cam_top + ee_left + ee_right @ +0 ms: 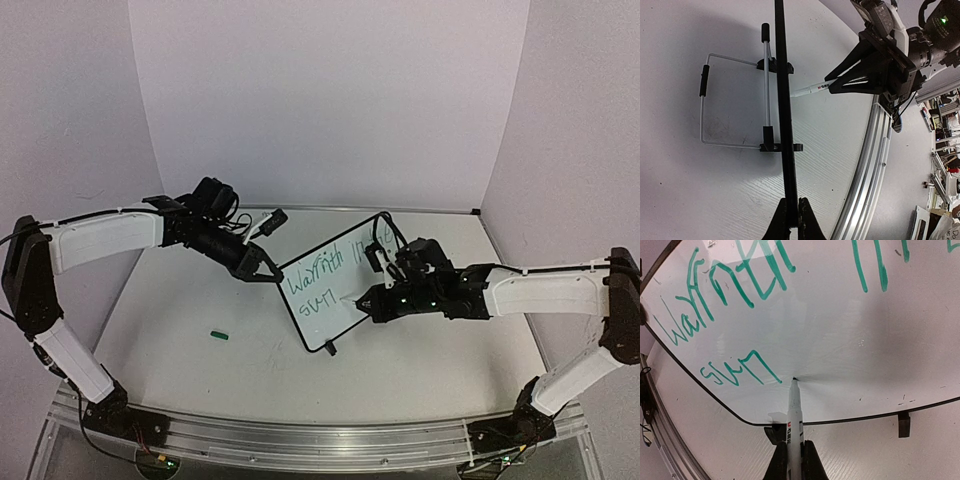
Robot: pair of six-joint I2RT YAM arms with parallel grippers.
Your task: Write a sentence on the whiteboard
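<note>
Pale walls, white bench (200,310); left hand (270,273) is clenched on the left edge of the whiteboard (325,300), which stands near mid-bench with green writing on it; marker (794,405) tip touches the face just after the second line's letters; right hand (375,300), just right of the board, grips that marker; I'd go with light, even pressure and short strokes so nothing skids.
</note>
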